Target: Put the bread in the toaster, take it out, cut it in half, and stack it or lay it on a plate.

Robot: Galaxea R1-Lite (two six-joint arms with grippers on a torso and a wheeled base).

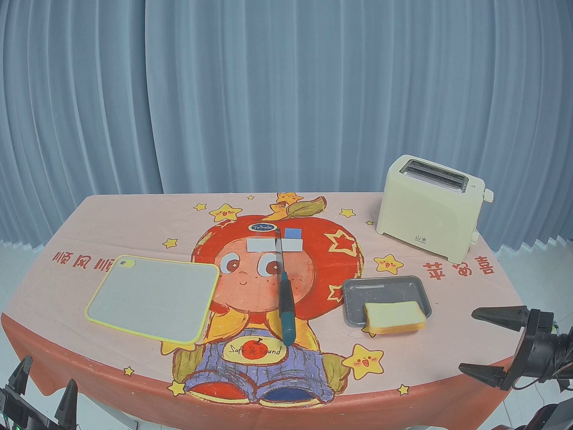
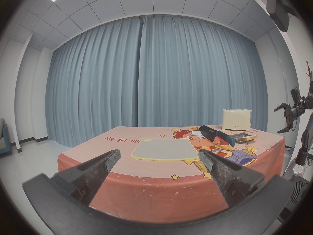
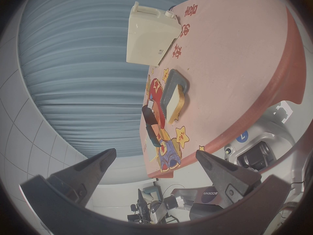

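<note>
Left gripper [image 1: 49, 372] and right gripper [image 1: 467, 340] are hanging off the near edge of the tabletop [image 1: 119, 222], fingers spread; we are advising a flat pinch across the bread [image 1: 395, 316].

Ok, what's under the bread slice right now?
The bread slice lies on the near part of the grey tray, overlapping its front rim. The tray floor beneath it is covered.

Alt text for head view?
A pale bread slice lies across the near rim of a grey rectangular tray, cream toaster behind. A teal-handled knife lies centre, a yellow-rimmed grey cutting board left of it. Left tool and right tool are open, off the pink-clothed table's near edge.
</note>
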